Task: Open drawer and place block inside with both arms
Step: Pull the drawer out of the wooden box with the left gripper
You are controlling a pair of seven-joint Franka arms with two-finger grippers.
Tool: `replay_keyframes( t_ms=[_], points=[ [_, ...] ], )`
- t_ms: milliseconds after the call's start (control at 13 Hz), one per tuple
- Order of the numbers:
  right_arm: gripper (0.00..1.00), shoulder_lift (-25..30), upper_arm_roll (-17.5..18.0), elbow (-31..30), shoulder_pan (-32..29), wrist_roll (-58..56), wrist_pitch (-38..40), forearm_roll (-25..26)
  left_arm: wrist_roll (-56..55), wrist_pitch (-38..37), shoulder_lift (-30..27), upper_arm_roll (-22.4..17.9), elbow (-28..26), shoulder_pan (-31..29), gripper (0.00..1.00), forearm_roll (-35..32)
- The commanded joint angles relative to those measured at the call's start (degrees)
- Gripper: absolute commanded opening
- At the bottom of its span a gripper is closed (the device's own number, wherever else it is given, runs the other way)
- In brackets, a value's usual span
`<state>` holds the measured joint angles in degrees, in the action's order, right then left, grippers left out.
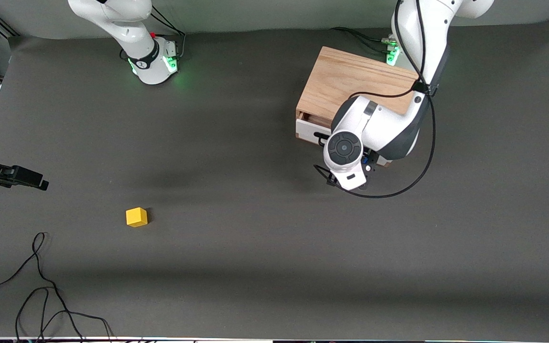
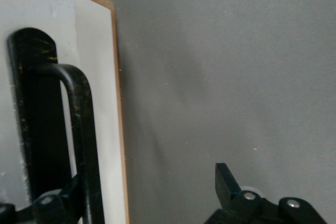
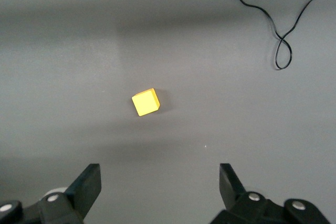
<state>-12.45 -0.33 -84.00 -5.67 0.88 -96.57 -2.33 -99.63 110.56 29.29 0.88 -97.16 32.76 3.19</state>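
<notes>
The light-wood box [image 1: 350, 83] stands near the left arm's base. The drawer's white front [image 1: 309, 131] faces the front camera, and a thin brown strip shows above it. My left arm's wrist [image 1: 348, 152] covers the handle and my left gripper there. In the left wrist view my left gripper [image 2: 142, 187] is open, with the black bar handle [image 2: 79, 129] between its fingers, close to one of them. The yellow block [image 1: 136, 216] lies on the mat toward the right arm's end. My right gripper [image 1: 41, 183] hangs high over the table, open and empty [image 3: 160, 177], with the block [image 3: 145, 102] on the mat beneath it.
Loose black cables [image 1: 41, 290] lie on the grey mat nearer the front camera than the block, and they also show in the right wrist view [image 3: 283, 51]. The left arm's cable [image 1: 398, 190] hangs in a loop beside the drawer. The right arm's green-lit base [image 1: 153, 64] stands at the back.
</notes>
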Motion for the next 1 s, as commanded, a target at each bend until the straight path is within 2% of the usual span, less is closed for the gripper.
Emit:
replay_keyframes(
  t_ms=[0,308,923],
  points=[
    [1.00,-0.65,0.15,1.38,-0.39,-0.27,0.15,-0.75,1.80,-0.09,3.14,-0.36,5.65,-0.94,1.00,-0.37],
    [1.00,-0.65,0.06,1.38,-0.39,-0.27,0.15,-0.66,1.98,-0.08,7.00,-0.36,11.10,-1.03,1.00,-0.38],
    [1.00,-0.65,0.15,1.29,-0.30,-0.27,0.15,-0.75,1.98,0.18,9.99,-0.36,17.61,-1.38,1.00,-0.29]
  ],
)
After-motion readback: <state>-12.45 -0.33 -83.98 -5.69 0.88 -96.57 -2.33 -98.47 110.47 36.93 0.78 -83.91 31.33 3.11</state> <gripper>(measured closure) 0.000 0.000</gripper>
